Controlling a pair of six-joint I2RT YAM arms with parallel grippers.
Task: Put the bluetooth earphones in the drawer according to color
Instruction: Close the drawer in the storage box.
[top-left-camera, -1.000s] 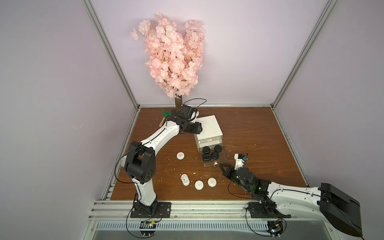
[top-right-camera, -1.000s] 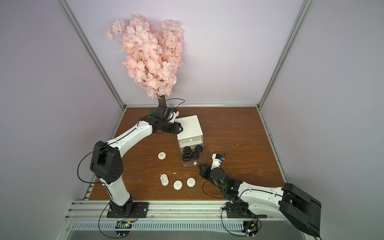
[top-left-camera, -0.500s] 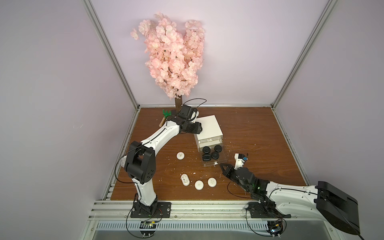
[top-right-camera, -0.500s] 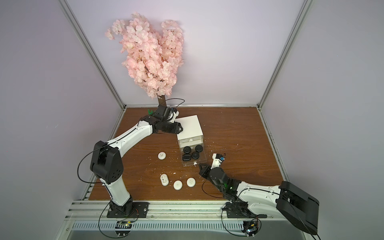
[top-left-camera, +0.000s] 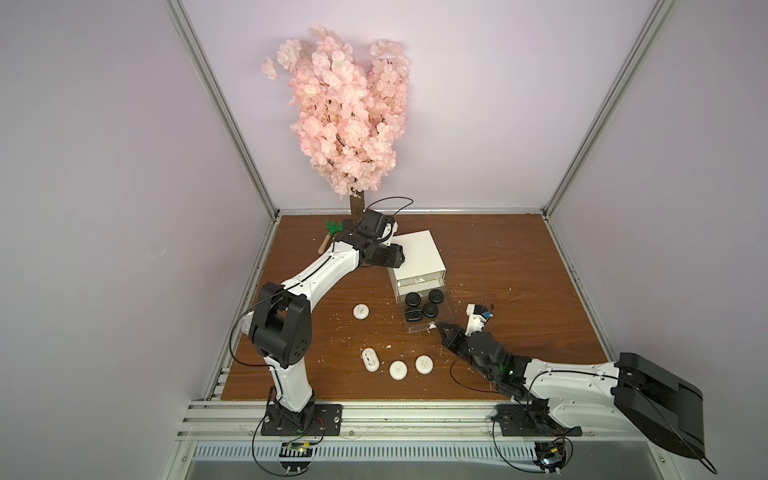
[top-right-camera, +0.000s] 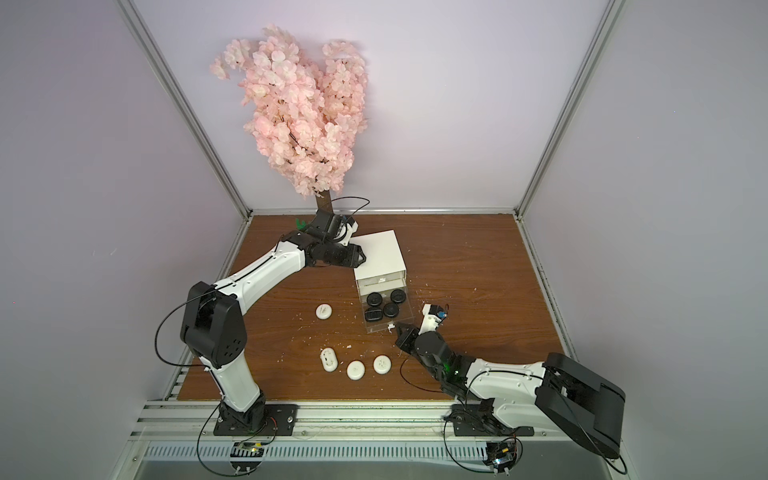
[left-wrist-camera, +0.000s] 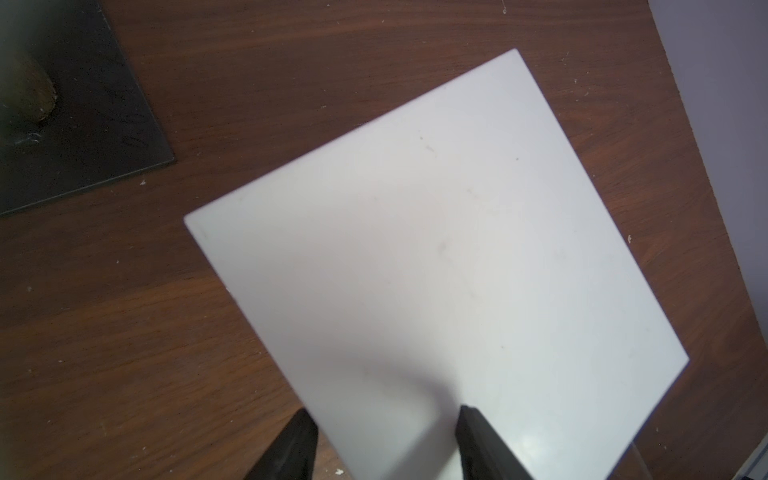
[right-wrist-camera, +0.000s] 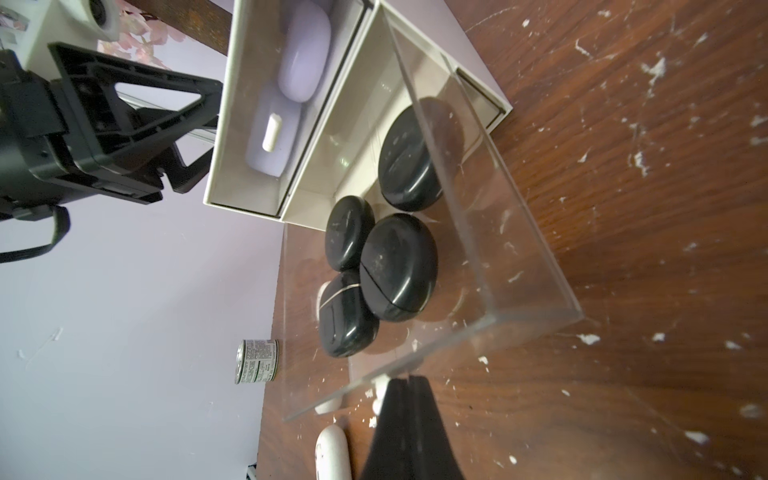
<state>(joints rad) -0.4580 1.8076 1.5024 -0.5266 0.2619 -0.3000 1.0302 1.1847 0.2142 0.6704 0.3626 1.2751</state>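
Perhaps two lavender earphones (right-wrist-camera: 305, 58), four black (top-left-camera: 431, 310), four white (top-left-camera: 398, 369)

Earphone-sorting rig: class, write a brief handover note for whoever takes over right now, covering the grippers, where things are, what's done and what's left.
Left gripper: jaws apart at the white cabinet's top edge, apparently steadying it.
Right gripper: shut, tips at the front of the pulled-out middle drawer.
Done: four black earphone cases lie in that drawer; lavender cases show in a closed drawer above.
To do: shut the middle drawer; four white cases lie on the table, to go in their own drawer.
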